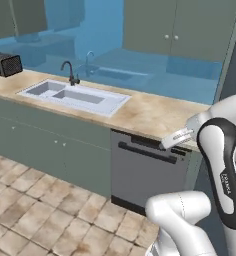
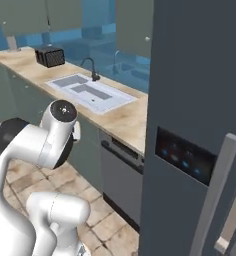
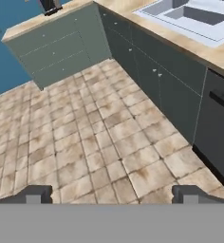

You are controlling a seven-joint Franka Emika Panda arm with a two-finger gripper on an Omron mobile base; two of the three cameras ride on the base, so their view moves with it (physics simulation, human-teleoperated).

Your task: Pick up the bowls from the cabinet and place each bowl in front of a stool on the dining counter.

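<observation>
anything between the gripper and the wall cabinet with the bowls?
Yes. The cabinet hangs above the marble worktop, doors shut, so no bowl is exposed. The open gripper points down at the tiled floor; worktop, sink and dishwasher lie between.

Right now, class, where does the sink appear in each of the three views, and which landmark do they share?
Left base view: sink, left of centre.
Right base view: sink, left of centre.
Hand view: sink, top right corner.
Shared landmark: dishwasher, beside the sink's cupboards.
</observation>
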